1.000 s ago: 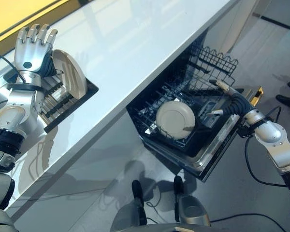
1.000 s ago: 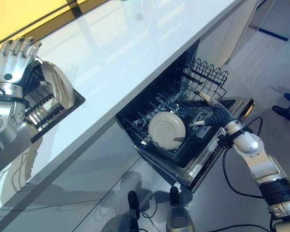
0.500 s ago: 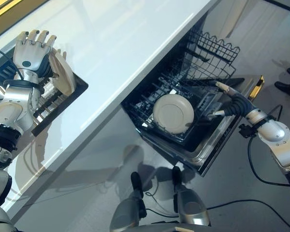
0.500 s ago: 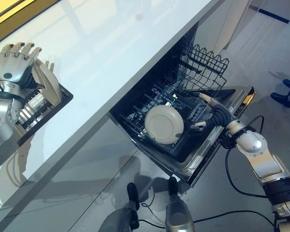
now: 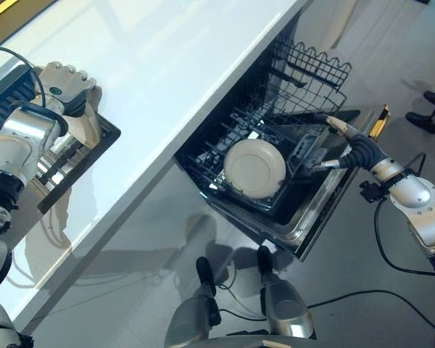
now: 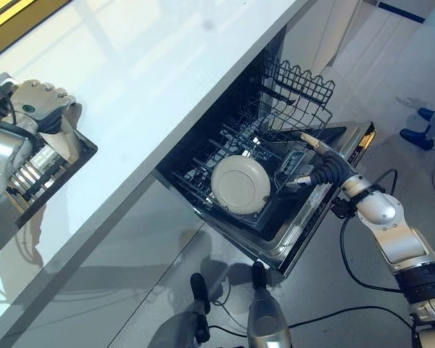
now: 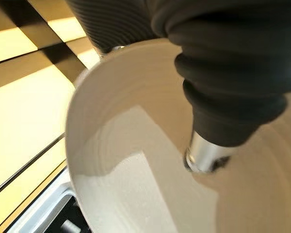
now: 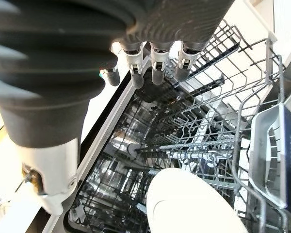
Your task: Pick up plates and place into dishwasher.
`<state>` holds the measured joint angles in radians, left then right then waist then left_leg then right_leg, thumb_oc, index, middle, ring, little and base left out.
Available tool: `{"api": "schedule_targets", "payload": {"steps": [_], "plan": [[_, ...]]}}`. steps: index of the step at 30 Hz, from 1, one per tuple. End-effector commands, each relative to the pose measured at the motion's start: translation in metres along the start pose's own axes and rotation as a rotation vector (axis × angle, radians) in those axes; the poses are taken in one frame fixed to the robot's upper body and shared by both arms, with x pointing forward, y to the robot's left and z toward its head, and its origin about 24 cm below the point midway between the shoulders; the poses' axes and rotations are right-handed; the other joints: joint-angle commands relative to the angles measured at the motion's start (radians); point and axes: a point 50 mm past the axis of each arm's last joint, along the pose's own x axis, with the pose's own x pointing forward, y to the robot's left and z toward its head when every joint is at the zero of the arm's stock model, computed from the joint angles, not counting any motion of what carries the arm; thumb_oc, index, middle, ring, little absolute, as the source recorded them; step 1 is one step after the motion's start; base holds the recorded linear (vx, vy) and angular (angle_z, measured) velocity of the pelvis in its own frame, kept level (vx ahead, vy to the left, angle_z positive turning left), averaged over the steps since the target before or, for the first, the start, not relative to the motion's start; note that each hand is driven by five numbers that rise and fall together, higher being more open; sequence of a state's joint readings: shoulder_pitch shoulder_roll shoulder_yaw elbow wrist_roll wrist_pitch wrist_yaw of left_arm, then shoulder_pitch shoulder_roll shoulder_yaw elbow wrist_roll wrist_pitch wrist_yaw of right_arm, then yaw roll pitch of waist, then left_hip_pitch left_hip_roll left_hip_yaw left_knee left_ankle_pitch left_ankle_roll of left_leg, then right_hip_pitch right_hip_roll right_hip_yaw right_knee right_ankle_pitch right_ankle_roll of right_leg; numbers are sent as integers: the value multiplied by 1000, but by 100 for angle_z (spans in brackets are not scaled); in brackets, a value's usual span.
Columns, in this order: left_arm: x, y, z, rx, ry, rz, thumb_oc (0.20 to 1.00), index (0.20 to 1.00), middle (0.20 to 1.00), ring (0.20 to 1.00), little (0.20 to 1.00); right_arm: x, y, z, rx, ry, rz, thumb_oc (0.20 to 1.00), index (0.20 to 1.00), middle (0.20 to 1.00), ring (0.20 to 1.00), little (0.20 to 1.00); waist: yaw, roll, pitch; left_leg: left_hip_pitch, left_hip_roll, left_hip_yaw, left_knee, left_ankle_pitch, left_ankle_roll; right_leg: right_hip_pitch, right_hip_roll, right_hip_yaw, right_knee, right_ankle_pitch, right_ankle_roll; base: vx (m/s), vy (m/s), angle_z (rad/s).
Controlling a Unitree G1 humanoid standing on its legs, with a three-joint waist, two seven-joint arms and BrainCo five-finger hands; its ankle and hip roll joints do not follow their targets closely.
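— Where do we stand?
— One plate (image 5: 254, 168) sits in the dishwasher rack (image 5: 304, 80); our right hand (image 5: 341, 145) hovers beside it, fingers straight, empty.
— And the next?
— Our left hand (image 5: 67, 90) curls round a plate (image 7: 136, 170) in the drying rack (image 5: 94, 148) on the table (image 5: 181, 65). Not lifted yet, we judge.

white countertop (image 5: 174, 65) | dark drying rack (image 5: 101, 141) at its left | grey floor (image 5: 391, 290)

Black dish rack (image 5: 78, 156) on white counter (image 5: 181, 65)
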<state>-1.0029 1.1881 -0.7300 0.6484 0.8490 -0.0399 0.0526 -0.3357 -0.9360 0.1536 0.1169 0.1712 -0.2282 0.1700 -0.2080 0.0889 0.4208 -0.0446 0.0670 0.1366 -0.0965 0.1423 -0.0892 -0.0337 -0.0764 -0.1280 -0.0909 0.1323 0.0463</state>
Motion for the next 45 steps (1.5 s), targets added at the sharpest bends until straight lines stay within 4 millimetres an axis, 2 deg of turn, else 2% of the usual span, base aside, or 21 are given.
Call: {"api": "schedule_targets", "payload": {"steps": [1,9,14,17,24,27,28,30,34,36,41,45], "plan": [[-4,8,-30,26,84,-16,200,200,200,200,200,4,-34,39,-68,-158,-74,1000,1000,1000,1000,1000,7,-3,-37,31,-54,32,9,-148,7,-65,-52,9,63,-94,100,8,-39,0],[-10,2,-38,4,111,-55,200,200,200,200,200,-1,-22,39,-30,-179,-64,1000,1000,1000,1000,1000,20,6,-107,69,-56,21,9,-159,8,-2,-53,-6,31,-92,106,16,-81,5],[-17,12,-49,-90,170,129,200,200,200,200,200,-8,-12,35,-4,-187,-58,1000,1000,1000,1000,1000,44,6,-164,95,-55,9,9,-168,14,37,-57,-18,24,-99,109,-9,-121,5],[-21,19,-46,-163,157,290,200,200,200,200,200,-10,-6,37,24,-227,-69,1000,1000,1000,1000,1000,66,1,-199,114,-50,3,9,-174,18,61,-60,-27,26,-107,107,-1,-159,1],[-32,48,-6,-289,-37,634,200,200,200,200,200,1,2,56,96,-366,-125,1000,1000,1000,1000,1000,130,-10,-272,154,-41,-25,15,-195,21,118,-61,-49,29,-136,101,10,-117,7],[-39,60,20,-414,-136,750,200,200,200,200,200,9,7,69,126,-436,-156,1000,1000,1000,1000,1000,164,-23,-295,164,-36,-44,19,-201,22,139,-59,-62,28,-147,95,-21,-110,9],[-41,61,22,-433,-144,762,200,200,200,200,200,11,8,71,129,-449,-159,1000,1000,1000,1000,1000,166,-23,-296,166,-35,-45,19,-202,22,143,-58,-64,27,-148,95,-13,-100,7],[-44,68,44,-558,-222,832,200,200,200,200,200,20,12,83,156,-503,-186,1000,1000,1000,1000,1000,190,-34,-307,171,-30,-59,20,-205,21,156,-55,-75,27,-154,90,-15,-106,6],[-47,80,72,-704,-333,883,200,200,200,200,200,34,18,97,199,-562,-201,1000,1000,1000,1000,1000,209,-45,-316,179,-27,-78,23,-210,21,173,-50,-86,29,-165,83,-6,-78,18],[-48,94,87,-783,-415,903,200,200,200,200,200,45,24,103,175,-568,-205,1000,1000,1000,1000,1000,221,-53,-325,182,-26,-86,23,-211,22,182,-48,-94,25,-168,80,-1,-74,8],[-53,115,111,-959,-569,886,200,200,200,200,200,62,27,116,229,-591,-211,1000,1000,1000,1000,1000,244,-69,-334,182,-23,-100,27,-211,24,192,-44,-106,22,-170,74,7,-68,12],[-58,122,125,-1101,-664,867,200,200,200,200,200,71,32,123,229,-604,-210,1000,1000,1000,1000,1000,257,-77,-336,181,-25,-110,33,-214,28,196,-44,-108,22,-172,71,22,-54,6]]}}
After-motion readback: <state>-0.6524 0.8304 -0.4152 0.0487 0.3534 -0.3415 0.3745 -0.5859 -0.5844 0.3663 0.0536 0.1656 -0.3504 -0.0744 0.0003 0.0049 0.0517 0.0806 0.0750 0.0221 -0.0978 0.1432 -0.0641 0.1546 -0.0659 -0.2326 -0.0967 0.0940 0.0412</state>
